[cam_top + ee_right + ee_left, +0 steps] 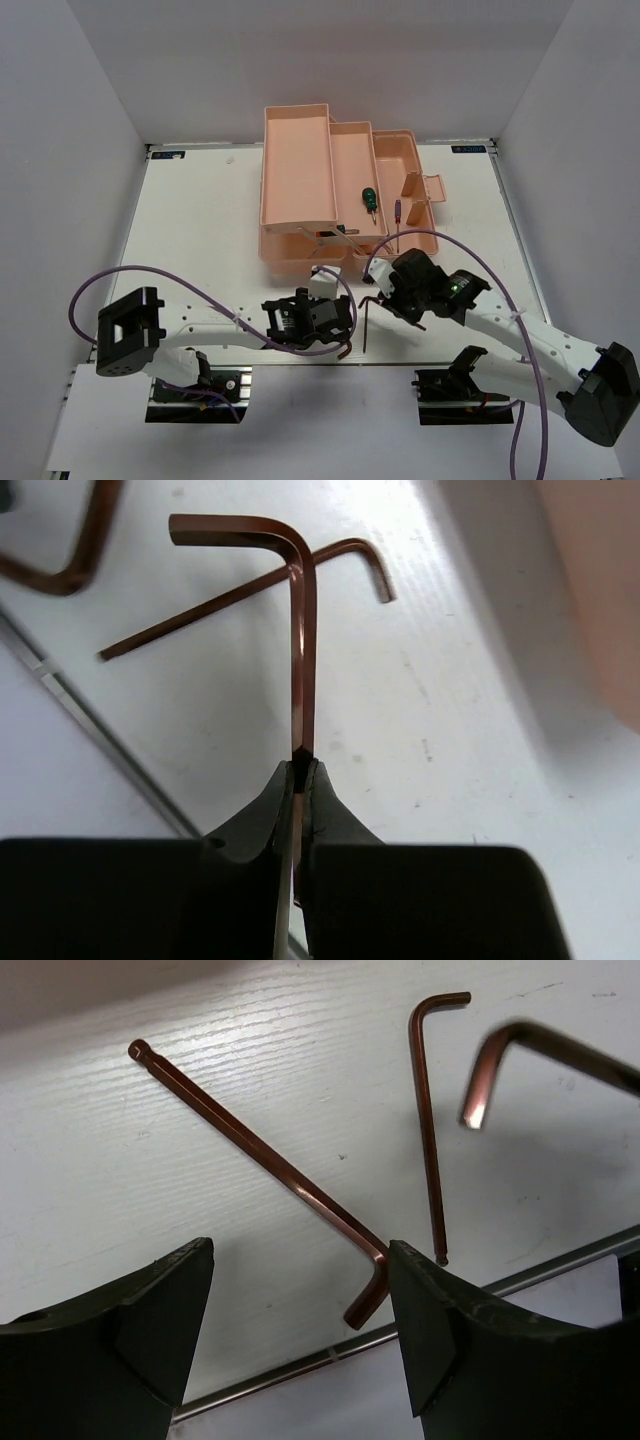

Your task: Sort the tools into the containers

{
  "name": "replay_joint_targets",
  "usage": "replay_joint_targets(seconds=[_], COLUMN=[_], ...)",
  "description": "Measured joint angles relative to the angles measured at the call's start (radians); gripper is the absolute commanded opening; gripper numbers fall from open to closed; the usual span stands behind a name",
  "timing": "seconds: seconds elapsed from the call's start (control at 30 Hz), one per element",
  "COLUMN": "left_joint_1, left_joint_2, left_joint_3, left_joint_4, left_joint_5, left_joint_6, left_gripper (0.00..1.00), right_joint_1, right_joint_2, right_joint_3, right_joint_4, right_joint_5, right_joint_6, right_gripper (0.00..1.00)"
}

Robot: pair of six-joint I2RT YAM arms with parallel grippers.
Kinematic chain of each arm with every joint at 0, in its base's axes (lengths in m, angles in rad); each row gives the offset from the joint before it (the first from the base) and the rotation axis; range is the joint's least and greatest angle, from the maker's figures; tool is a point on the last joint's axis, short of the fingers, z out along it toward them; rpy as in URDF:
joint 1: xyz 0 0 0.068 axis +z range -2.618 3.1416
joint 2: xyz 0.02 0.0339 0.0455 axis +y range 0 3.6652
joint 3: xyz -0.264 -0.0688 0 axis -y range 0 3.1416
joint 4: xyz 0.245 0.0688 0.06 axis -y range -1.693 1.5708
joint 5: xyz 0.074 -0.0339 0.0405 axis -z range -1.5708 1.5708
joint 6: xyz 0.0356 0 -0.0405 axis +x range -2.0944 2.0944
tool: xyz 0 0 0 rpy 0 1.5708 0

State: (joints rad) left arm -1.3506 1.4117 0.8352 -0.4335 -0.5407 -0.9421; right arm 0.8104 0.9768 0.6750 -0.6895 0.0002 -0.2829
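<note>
The right gripper (300,765) is pinched tight on the long shaft of a hex key (300,630). The shaft runs straight out past its fingertips, with the short leg bent to the left, apparently clear of the table (450,780). The pink toolbox (296,165) lies ahead and slightly left of that gripper, close by, so this arm looks the nearer one for the drop. The left gripper (300,1250) hangs wide open over a second hex key (260,1155), which lies flat and slantwise between its jaws, elbow by the right-hand finger. A third hex key (428,1140) lies just beyond.
</note>
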Motion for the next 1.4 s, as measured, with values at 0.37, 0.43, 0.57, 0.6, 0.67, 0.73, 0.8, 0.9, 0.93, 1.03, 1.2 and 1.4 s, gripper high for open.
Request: replay_joint_targets(seconds=[0.37,0.43,0.57,0.6,0.67,0.73,0.8,0.9,0.93,1.03,1.2,1.4], left_joint_1=[-0.007,-0.008,-0.015,-0.016,-0.018,-0.018,-0.018,-0.022,-0.024,-0.028,-0.035,-0.035], left_joint_2=[-0.009,-0.032,-0.079,-0.089,-0.101,-0.101,-0.101,-0.102,-0.103,-0.113,-0.122,-0.123], left_joint_3=[-0.034,-0.053,-0.084,-0.093,-0.112,-0.12,-0.122,-0.122,-0.125,-0.144,-0.159,-0.166], left_joint_4=[-0.01,-0.012,-0.003,0.002,0.01,0.018,0.02,0.025,0.028,0.037,0.042,0.07], left_joint_5=[-0.027,-0.033,-0.058,-0.061,-0.068,-0.071,-0.074,-0.077,-0.077,-0.077,-0.085,-0.114], left_joint_6=[-0.173,-0.191,-0.232,-0.239,-0.251,-0.259,-0.269,-0.286,-0.291,-0.307,-0.32,-0.324], left_gripper=[0.81,0.81,0.79,0.79,0.79,0.79,0.79,0.79,0.79,0.79,0.79,0.82], right_joint_1=[-0.015,-0.017,-0.018,-0.018,-0.017,-0.017,-0.017,-0.017,-0.017,-0.018,-0.019,-0.029], right_joint_2=[-0.019,-0.019,0.013,0.041,0.117,0.203,0.304,0.459,0.5,0.616,0.795,0.905], right_joint_3=[0.298,0.351,0.443,0.474,0.544,0.622,0.716,0.89,0.938,1.08,1.286,1.301], right_joint_4=[-0.159,-0.153,-0.116,-0.1,-0.066,-0.027,0.014,0.057,0.077,0.126,0.147,0.161], right_joint_5=[-0.19,-0.181,-0.14,-0.133,-0.121,-0.107,-0.092,-0.069,-0.061,-0.036,0.006,0.019], right_joint_6=[-0.096,-0.1,-0.109,-0.11,-0.109,-0.1,-0.081,-0.027,-0.009,0.051,0.142,0.202], right_gripper=[0.0,0.0,0.0,0.0,0.0,0.0,0.0,0.0,0.0,0.0,0.04,0.57])
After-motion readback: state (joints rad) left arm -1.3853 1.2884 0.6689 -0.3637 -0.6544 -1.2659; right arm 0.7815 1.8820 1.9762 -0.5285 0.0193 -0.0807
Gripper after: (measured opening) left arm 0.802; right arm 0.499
